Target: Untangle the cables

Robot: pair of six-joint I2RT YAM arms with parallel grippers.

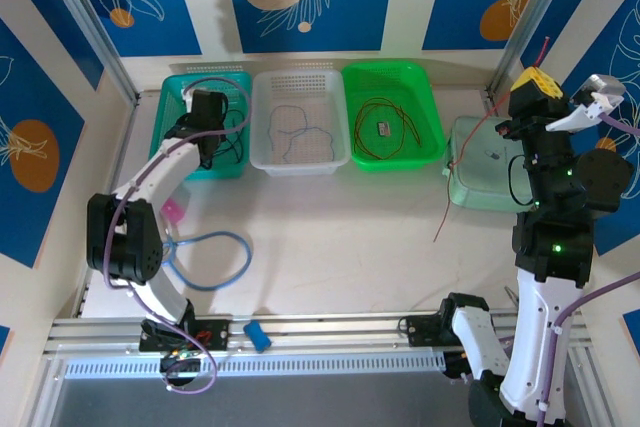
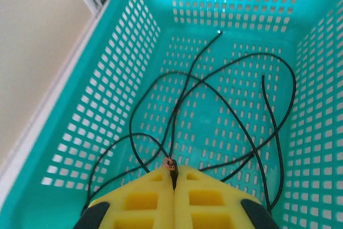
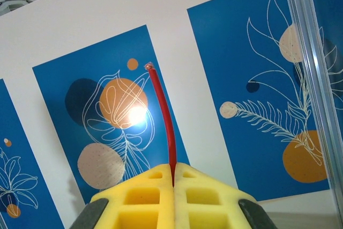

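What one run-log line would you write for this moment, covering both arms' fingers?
left fingers: shut on black cable, in teal basket | right fingers: shut on red cable, raised high

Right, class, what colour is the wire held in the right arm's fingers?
Red; the wire shows best in the right wrist view.
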